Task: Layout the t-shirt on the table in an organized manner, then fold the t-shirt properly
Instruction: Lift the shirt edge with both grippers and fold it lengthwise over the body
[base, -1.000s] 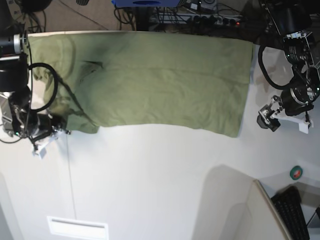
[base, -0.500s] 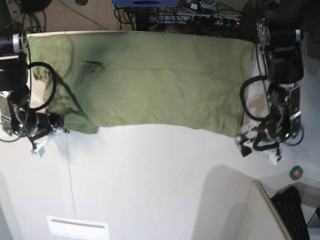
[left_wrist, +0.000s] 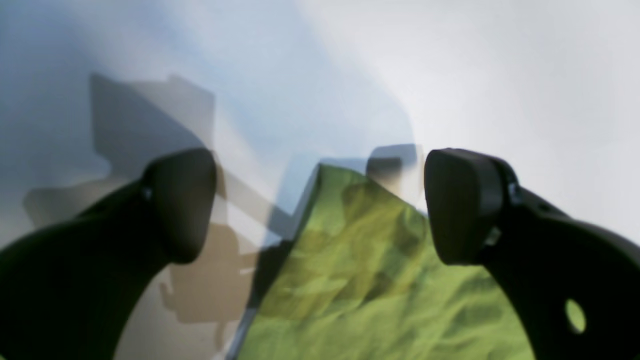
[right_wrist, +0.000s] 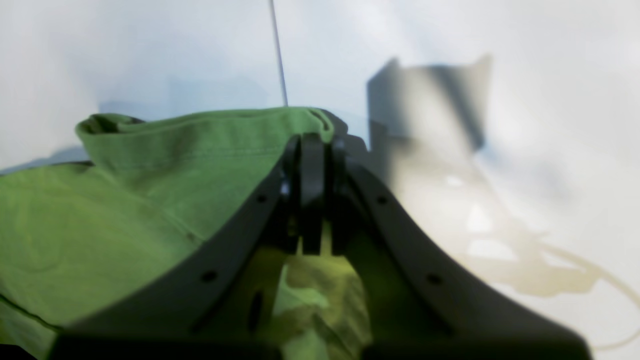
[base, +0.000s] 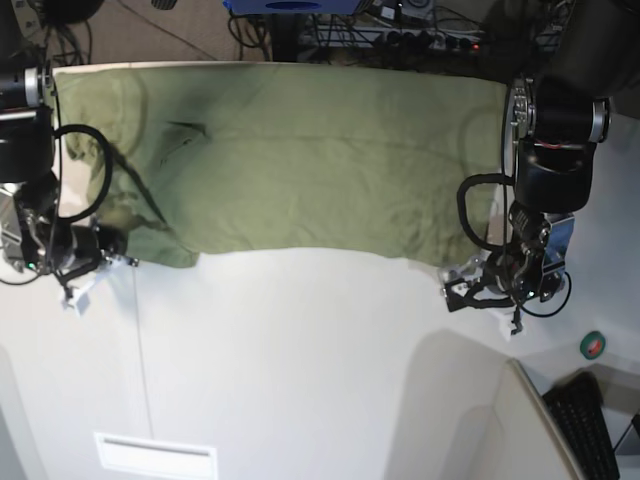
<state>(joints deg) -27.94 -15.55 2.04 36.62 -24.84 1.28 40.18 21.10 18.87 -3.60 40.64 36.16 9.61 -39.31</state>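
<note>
t-shirt (base: 300, 160): olive green, spread wide across the far part of the table, its far edge along the table's far rim; mostly flat, with a few creases and a bunched corner at the base view's left.
table (base: 300, 370): off-white, bare in front of the shirt, one thin dark seam line running toward the near edge.
right gripper (right_wrist: 312, 150): at the bunched corner; jaws pressed together, pinching a fold of the shirt's edge between them.
left gripper (left_wrist: 320, 205): at the shirt's opposite near corner; jaws spread wide, straddling the tip of that corner, neither pad seen touching the cloth.
white label (base: 155, 455): a small rectangle near the table's front edge, well apart from the shirt.
green tape roll (base: 593, 346): beside the left arm, off the shirt.
</note>
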